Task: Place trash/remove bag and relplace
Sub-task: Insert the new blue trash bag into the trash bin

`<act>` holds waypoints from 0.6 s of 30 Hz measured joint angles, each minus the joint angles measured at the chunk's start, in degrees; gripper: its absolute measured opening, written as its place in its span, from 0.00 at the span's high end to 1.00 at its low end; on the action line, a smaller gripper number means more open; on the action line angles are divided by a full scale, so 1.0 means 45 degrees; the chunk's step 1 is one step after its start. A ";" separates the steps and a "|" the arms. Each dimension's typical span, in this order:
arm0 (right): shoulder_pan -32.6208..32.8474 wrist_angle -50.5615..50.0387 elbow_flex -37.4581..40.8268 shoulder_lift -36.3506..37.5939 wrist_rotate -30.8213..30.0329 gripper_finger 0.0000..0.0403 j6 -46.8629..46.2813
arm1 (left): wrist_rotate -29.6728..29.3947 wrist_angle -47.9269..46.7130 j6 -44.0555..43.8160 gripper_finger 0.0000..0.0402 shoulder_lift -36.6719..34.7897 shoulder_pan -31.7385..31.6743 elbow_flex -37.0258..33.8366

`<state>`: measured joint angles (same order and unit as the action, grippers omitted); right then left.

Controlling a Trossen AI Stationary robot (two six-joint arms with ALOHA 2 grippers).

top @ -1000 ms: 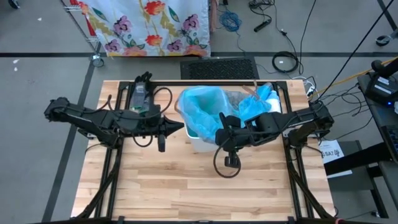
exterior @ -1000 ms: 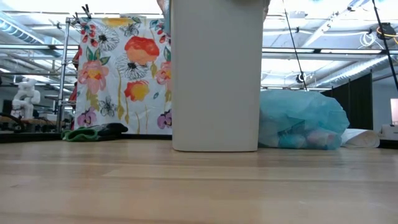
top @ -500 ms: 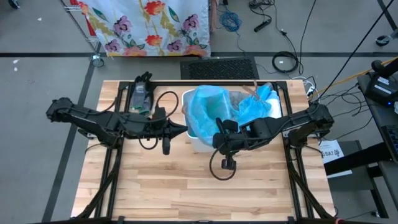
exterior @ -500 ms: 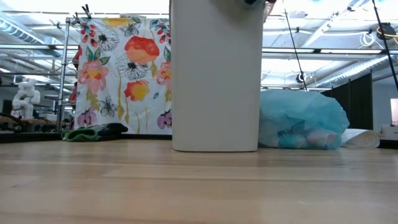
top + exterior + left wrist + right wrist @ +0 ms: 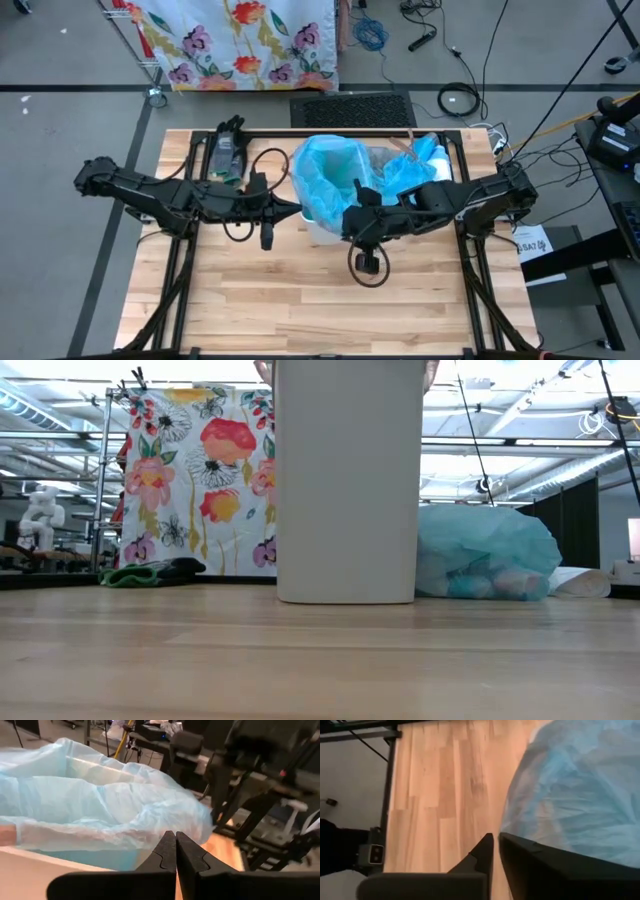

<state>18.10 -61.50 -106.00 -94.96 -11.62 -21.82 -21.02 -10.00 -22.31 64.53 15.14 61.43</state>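
Bin [image 5: 318,228], white, upright at table [image 5: 250,310] centre; fresh light-blue liner [image 5: 330,175] draped over its mouth, not yet seated evenly round the rim. Filled bag [image 5: 485,555], same blue plastic, lies on the table just behind and beside the bin; pale lumps show through it, judged to be the trash [image 5: 480,582]. Left gripper [image 5: 297,207] at the bin's left rim, fingers pressed together, nothing visibly between them. Right gripper [image 5: 345,222] at the front rim beside the liner, a narrow gap between its fingers, nothing seen held. Status: old bag out, new one in; tucking and smoothing appear left.
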 joint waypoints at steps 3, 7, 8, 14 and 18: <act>0.0016 -0.0037 -0.0351 -0.0015 0.0060 0.88 0.0010 | -0.0001 -0.0039 0.1097 1.00 0.0000 0.0000 0.0000; 0.0012 -0.0093 -0.0623 -0.0010 0.0299 0.81 -0.0005 | -0.0022 -0.0064 0.2394 1.00 0.0000 0.0000 0.0000; 0.0016 -0.0157 -0.0647 -0.0015 0.0304 0.79 -0.0005 | -0.0102 -0.0160 0.2768 1.00 0.0000 0.0000 0.0014; 0.0011 -0.0421 -0.0660 -0.0015 0.0333 0.72 -0.0044 | -0.1719 -0.1936 0.5494 1.00 -0.0010 0.0221 0.0764; 0.0016 -0.0416 -0.0665 -0.0013 0.0335 0.71 -0.0019 | -0.2160 -0.2283 0.7535 1.00 -0.0010 0.0445 0.0899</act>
<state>18.17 -63.38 -108.99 -95.01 -10.11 -21.91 -30.74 -20.27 11.60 64.49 17.14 65.47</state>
